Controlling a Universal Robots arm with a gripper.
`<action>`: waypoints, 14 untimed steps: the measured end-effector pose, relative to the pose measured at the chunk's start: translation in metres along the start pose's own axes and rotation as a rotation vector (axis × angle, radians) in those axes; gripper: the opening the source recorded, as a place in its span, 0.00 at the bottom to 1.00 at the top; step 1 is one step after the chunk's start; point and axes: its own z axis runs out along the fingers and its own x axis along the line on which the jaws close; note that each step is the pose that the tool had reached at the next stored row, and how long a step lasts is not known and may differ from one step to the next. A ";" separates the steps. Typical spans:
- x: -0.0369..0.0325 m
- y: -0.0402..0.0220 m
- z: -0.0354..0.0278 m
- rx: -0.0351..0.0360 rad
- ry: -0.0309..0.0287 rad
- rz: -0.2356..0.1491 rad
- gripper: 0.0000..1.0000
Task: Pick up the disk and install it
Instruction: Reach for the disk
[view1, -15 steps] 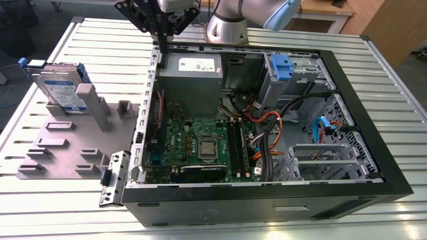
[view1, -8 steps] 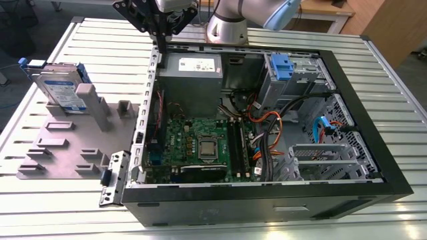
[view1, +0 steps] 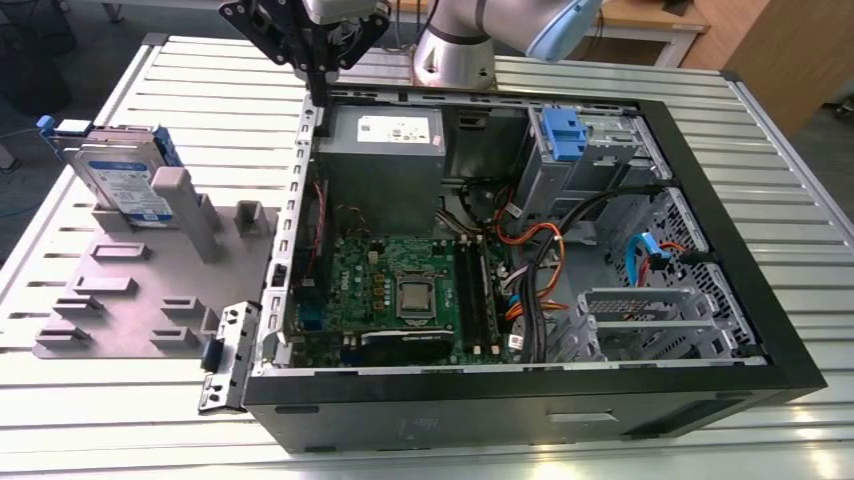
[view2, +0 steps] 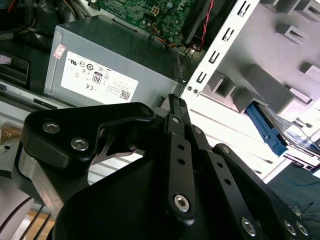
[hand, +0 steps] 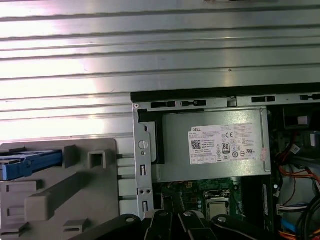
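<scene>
Hovers by the power supply (view1: 384, 140) with gripper (view1: 320, 80) closed, empty; leaves the disk (view1: 118, 180) upright in the grey fixture (view1: 120, 290) at the computer case's (view1: 534, 395) nine o'clock, unpicked, uninstalled.

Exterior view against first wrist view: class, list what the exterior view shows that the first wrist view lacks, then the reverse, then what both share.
Exterior view's extras: the arm's base, the empty silver drive bay and the case's black side nearest the camera.

First wrist view's extras: no new thing, just a straight-down look at the power box and its white label.

Shared: that power box, the circuit board, and the disk standing in the grey holder beside the case.
</scene>
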 end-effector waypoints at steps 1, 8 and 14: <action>0.0003 0.0000 0.0000 0.0000 0.0000 0.000 0.11; 0.0042 -0.0003 0.0001 0.0000 -0.0001 0.000 0.11; 0.0103 -0.0008 0.0002 0.0000 0.0000 0.000 0.11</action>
